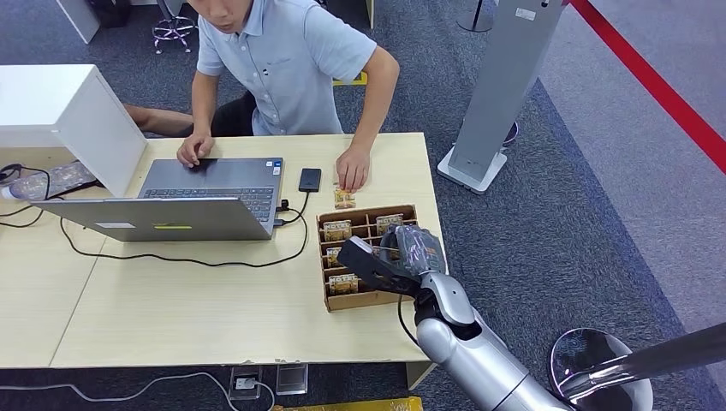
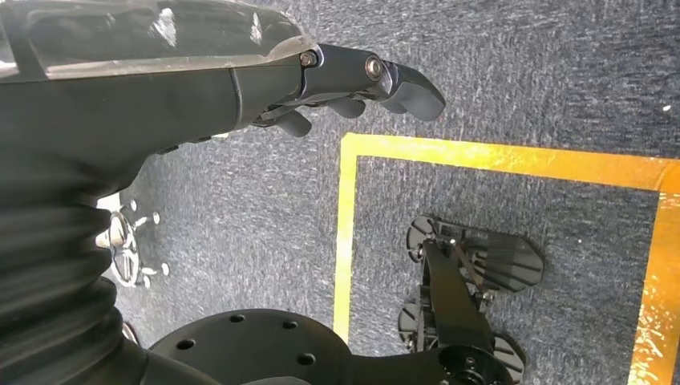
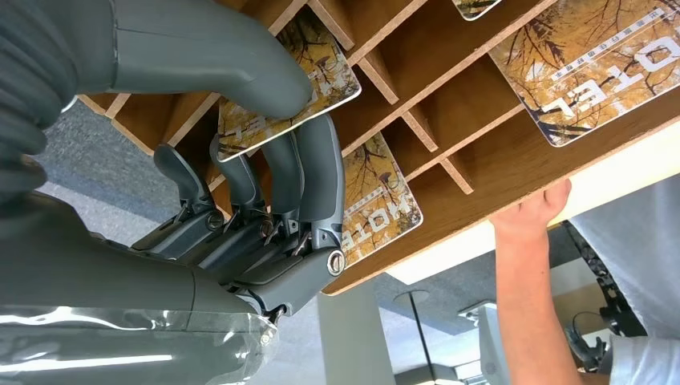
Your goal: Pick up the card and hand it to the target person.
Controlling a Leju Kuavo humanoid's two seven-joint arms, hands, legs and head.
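A wooden divided card box [image 1: 370,299] stands at the table's right front, with patterned cards [image 1: 337,229] lying in its compartments. My right hand [image 1: 402,253] is down over the box. In the right wrist view, that hand [image 3: 240,200] pinches one card [image 3: 329,76] between the thumb [image 3: 216,48] and the fingers under it, and the card tilts across a divider. The target person [image 1: 287,60] sits at the far side of the table, one hand [image 1: 353,167] resting on the tabletop by a loose card [image 1: 344,199]. My left hand [image 2: 240,80] hangs over the carpet and holds nothing.
An open laptop [image 1: 184,205] with a black cable [image 1: 171,257], a phone [image 1: 310,179] and a white box [image 1: 68,111] occupy the table's left and middle. A grey stand [image 1: 501,86] rises from the floor to the right. More cards [image 3: 377,200] lie in neighbouring compartments.
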